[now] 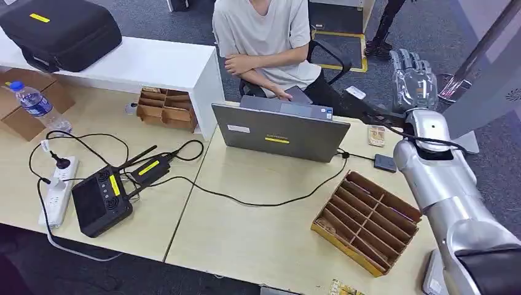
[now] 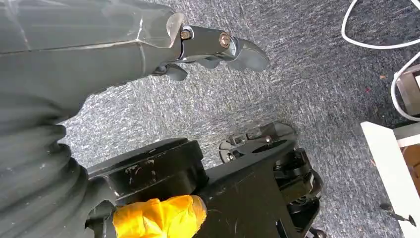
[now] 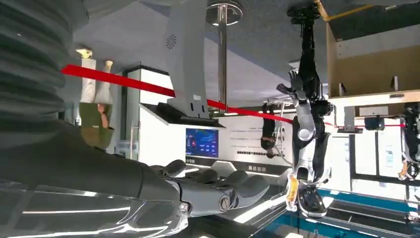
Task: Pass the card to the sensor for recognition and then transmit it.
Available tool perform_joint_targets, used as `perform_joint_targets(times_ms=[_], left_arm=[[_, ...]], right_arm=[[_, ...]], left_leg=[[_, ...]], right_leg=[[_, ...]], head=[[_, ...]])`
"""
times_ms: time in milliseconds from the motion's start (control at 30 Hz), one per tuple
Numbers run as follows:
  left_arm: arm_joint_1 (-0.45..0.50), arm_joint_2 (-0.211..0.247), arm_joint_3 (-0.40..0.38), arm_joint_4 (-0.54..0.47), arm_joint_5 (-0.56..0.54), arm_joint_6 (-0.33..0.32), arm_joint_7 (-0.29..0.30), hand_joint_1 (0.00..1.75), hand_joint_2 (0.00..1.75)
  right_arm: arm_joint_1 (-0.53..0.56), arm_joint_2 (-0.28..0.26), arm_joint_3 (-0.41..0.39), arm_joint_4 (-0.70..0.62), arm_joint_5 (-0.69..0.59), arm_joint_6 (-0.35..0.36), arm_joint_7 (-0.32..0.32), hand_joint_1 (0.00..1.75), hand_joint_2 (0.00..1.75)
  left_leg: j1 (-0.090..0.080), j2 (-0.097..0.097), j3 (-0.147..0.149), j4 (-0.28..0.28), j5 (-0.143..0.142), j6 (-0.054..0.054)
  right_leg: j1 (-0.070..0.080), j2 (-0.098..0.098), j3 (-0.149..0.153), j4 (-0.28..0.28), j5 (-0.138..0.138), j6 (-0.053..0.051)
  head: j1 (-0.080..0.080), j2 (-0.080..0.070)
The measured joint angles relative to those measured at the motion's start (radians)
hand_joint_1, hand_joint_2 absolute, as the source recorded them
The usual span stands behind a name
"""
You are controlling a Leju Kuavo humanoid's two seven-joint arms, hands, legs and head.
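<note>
- Right hand: raised past the far right corner of the table, fingers extended and close side by side, nothing held. The right wrist view shows the same hand with straight fingers over open room beyond.
- Left hand: hangs beside the robot over grey carpet, fingers slightly curled and apart, nothing in them.
- Card: a small printed card lies flat at the far right edge of the table, just beyond the small dark square sensor; apart from it, not touching. The right hand is above and beyond both, with clear air between.
- Cardboard divider tray: sits at an angle near the table's right front edge, close to the silver right arm.
- Laptop: open at the far edge, lid back facing the robot; a black cable runs from its right side toward the sensor.
- Person: seated behind the laptop, arms folded, a hand near the keyboard.
- Left half of the table: black handheld controller, white power strip at the left edge, water bottle, looping black cables.
- Open surface: the widest bare stretch lies in front of the laptop, between the cables and the divider tray.
</note>
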Motion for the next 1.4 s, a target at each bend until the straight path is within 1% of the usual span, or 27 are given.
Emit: perform_joint_targets(times_ms=[1400], left_arm=[[0.000, 0.000, 0.000, 0.000, 0.000, 0.000, 0.000, 0.00, 1.75]], right_arm=[[0.000, 0.000, 0.000, 0.000, 0.000, 0.000, 0.000, 0.00, 1.75]], left_leg=[[0.000, 0.000, 0.000, 0.000, 0.000, 0.000]], right_leg=[[0.000, 0.000, 0.000, 0.000, 0.000, 0.000]], head=[[0.000, 0.000]])
